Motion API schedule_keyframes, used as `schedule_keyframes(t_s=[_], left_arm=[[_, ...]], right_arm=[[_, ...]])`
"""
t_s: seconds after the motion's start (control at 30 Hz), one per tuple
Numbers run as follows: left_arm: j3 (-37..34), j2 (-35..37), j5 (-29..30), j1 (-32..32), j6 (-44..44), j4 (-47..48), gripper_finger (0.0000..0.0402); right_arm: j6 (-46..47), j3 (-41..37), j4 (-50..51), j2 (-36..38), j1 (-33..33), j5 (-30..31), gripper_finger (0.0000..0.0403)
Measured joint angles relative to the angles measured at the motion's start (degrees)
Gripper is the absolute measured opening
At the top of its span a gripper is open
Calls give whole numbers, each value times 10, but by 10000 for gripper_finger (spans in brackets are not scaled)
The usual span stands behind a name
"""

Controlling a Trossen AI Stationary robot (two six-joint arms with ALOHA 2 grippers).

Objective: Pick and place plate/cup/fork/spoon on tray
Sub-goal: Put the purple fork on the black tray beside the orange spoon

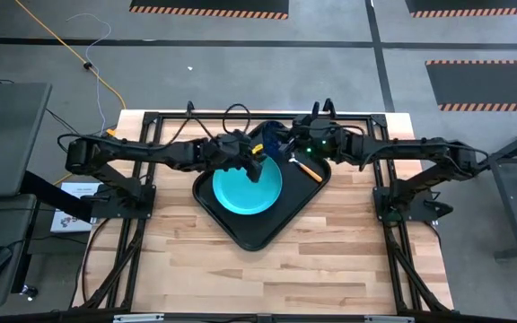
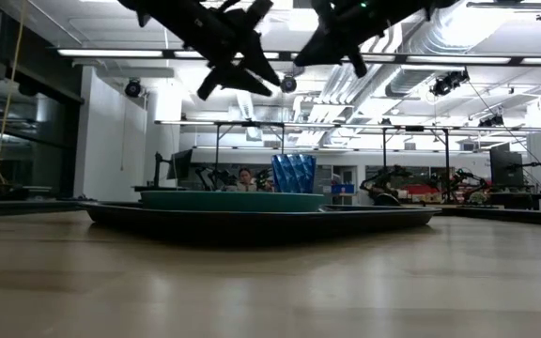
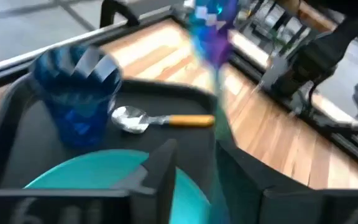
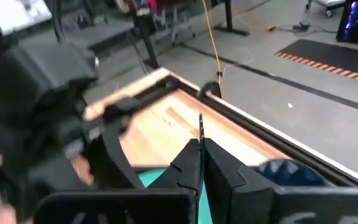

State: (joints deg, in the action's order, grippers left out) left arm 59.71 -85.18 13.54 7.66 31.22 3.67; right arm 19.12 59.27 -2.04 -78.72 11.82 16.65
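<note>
The black tray (image 1: 263,229) lies at the table's middle. The turquoise plate (image 1: 245,190) rests flat in it. The blue cup (image 3: 76,93) stands upright on the tray floor beyond the plate. The orange-handled spoon (image 3: 163,120) lies on the tray beside the cup. My left gripper (image 3: 194,162) hovers over the plate's far edge, fingers apart. The fork (image 3: 217,68) shows as a blurred blue-teal streak between them. My right gripper (image 4: 201,158) is shut on the fork above the tray's far corner, near the cup (image 4: 284,171). My left gripper has the fork's teal end (image 3: 220,155) between its parted fingers, close along the inner side of one finger (image 3: 247,177). The fork's blue end points away past the fingertips. The fork is blurred, and I cannot tell whether a left finger touches it.
Bare wooden table (image 1: 312,269) lies in front of the tray and on both sides. The two grippers hang close together over the tray's far part. The arms' black base frames (image 1: 124,193) stand at the table's left and right.
</note>
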Motion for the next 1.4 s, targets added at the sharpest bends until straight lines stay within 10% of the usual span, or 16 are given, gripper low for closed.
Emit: schedule_keyframes(t_s=[0.3,0.67,1.4], left_arm=[[0,110,-5,20,-15,91,189],[0,247,36,28,-87,48,196],[0,250,50,28,-68,47,195]], right_arm=[[-104,0,183,81,64,-162,1],[-257,0,246,57,88,-368,0],[-402,0,212,-118,158,-406,0]])
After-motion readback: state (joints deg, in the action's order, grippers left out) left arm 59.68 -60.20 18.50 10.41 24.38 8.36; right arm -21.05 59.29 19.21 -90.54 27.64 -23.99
